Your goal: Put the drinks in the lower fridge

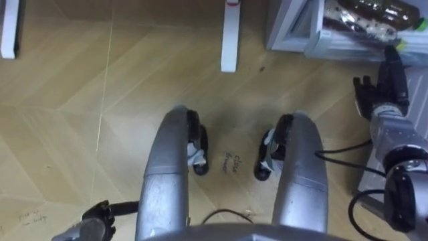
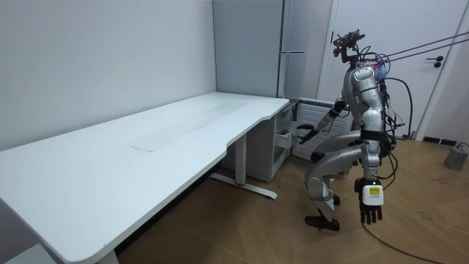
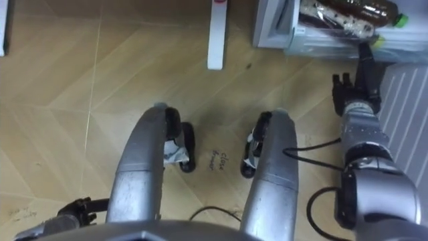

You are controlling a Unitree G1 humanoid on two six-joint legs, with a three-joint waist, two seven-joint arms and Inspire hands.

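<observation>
Looks nearly done to me: the drinks are lying in the pulled-out fridge drawer, and the right robot hand is reaching at its front edge with fingers stretched and nothing in them. The left robot hand is hanging loose and empty by the knee, so I'm guessing only shutting the drawer is remaining. Bottle labels are coming out too small for reading, but the scribble on the floor between the feet reads "close drawer".

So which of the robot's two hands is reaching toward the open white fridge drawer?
The right hand: its arm stretches forward, fingers straight, to the open white fridge drawer. The left hand hangs low beside the leg.
</observation>
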